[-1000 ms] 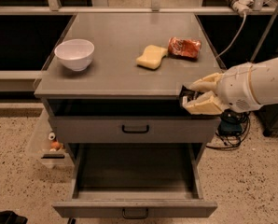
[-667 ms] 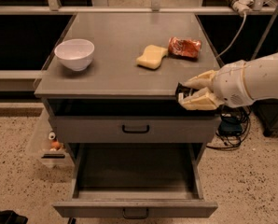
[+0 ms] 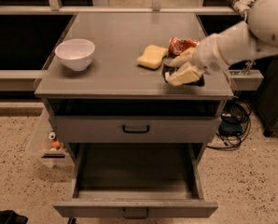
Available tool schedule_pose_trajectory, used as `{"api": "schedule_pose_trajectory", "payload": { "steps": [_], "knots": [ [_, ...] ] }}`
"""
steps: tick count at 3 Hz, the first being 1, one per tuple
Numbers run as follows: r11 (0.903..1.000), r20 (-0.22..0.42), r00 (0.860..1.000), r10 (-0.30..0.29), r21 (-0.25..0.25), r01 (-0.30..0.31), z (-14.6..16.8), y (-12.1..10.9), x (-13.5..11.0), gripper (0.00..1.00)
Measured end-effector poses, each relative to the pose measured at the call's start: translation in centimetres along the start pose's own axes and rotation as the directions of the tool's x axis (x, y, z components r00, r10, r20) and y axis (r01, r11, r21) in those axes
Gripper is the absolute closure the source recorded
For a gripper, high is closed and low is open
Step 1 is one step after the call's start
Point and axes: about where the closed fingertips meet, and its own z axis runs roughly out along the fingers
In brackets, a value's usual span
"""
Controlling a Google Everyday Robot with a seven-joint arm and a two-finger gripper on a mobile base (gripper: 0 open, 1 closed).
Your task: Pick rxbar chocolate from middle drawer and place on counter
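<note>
Tabletop lies directly under the claw. Drawer hangs open well below it, w/ no bar seen inside. Arm reaches in from behind the claw. Bowl is well apart from it, across the tabletop. Sponge and red packet sit just beyond it. Claw is low over the tabletop near the front edge, clamped narrow on the bar, a dark sliver b/w the pads. Step looks like the put-down: best to lower till the bar lies flat, keep clear of sponge + packet, stay back from the edge, then open and lift straight up.
</note>
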Motion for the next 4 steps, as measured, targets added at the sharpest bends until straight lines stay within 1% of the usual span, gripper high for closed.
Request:
{"api": "schedule_pose_trajectory", "payload": {
  "steps": [1,2,3,4],
  "knots": [
    [0.9963,-0.007,0.999,-0.049,-0.071,0.048,3.0,-3.6,-2.0,1.00],
    [0.9961,0.006,0.998,-0.057,-0.067,0.057,4.1,-7.2,-2.8,1.00],
    [0.9961,0.007,0.998,-0.057,-0.067,0.057,4.2,-7.2,-2.8,0.79],
    [0.9958,0.016,0.999,-0.050,-0.076,0.051,4.6,-6.8,-2.3,0.56]
  ]
}}
